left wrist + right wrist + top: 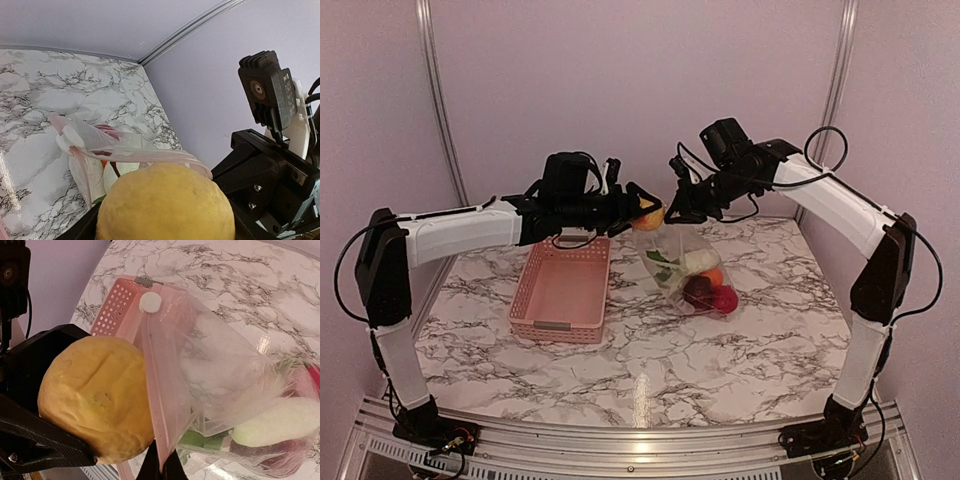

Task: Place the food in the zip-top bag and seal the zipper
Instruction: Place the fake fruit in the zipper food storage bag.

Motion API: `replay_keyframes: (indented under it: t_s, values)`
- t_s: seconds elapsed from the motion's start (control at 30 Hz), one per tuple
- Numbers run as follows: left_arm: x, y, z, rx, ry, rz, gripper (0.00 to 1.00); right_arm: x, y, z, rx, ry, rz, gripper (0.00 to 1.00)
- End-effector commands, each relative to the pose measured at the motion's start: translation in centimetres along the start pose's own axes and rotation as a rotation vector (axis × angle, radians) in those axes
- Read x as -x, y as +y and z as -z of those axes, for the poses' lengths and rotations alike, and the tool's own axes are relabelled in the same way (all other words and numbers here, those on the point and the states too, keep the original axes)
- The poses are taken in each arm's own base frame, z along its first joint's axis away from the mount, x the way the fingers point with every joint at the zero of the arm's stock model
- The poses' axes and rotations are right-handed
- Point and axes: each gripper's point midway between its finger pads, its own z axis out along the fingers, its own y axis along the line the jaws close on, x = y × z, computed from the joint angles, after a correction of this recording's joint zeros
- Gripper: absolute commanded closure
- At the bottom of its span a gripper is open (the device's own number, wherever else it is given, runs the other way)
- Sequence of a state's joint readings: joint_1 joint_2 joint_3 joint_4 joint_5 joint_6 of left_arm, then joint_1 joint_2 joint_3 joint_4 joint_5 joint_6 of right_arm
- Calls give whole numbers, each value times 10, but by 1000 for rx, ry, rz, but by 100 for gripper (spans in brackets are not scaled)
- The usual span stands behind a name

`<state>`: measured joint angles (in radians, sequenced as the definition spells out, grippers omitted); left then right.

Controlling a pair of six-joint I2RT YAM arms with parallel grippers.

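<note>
Marble tbl [520, 360]; fruit [165, 205] hides L tool [648, 212] tips, bag [685, 262] R tool's [160, 466].

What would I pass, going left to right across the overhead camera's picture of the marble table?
First the pink plastic lattice basket → round yellow toy fruit held in the left gripper → clear plastic zip-top bag holding more toy food → right arm's white link.

Bright, even, soft light; faint shadows; overhead glare streak on marble table [640, 388]; close yellow fruit [165, 205] slightly soft.
</note>
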<state>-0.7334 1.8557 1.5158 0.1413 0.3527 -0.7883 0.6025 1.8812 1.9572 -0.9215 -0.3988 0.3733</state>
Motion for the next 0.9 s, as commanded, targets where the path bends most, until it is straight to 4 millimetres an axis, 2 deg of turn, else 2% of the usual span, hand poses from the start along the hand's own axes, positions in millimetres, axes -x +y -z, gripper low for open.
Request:
replay_keyframes:
  t_s: [0.0,0.17,0.23,0.27,0.3,0.33,0.37,0.4,0.47,0.57,0.73,0.8,0.87]
  values:
    - [-14,24,-16,133,57,53,42,16,17,15,14,-51,16,100]
    - [-22,43,-22,227,72,81,42,21,19,23,2,-73,16,100]
    - [-22,46,-24,244,67,89,38,20,20,24,1,-73,14,100]
    - [-21,46,-24,246,62,92,33,19,20,24,3,-71,13,100]
    - [-19,44,-25,242,57,92,23,18,20,24,7,-70,12,100]
    - [-16,41,-25,236,52,88,9,18,20,25,8,-70,9,100]
    - [-13,38,-25,228,48,83,2,18,21,25,11,-70,9,100]
    - [-10,34,-24,224,46,66,1,17,21,25,11,-68,7,100]
    - [1,22,-20,212,31,15,1,17,21,25,12,-69,7,100]
    - [19,-6,-10,145,1,-57,1,16,21,26,11,-68,4,100]
    - [45,-51,20,62,-76,-137,1,14,20,24,16,-62,0,100]
    - [52,-59,39,70,-116,-158,1,15,21,25,20,-65,0,100]
    - [51,-54,56,110,-143,-157,1,15,22,26,21,-68,1,100]
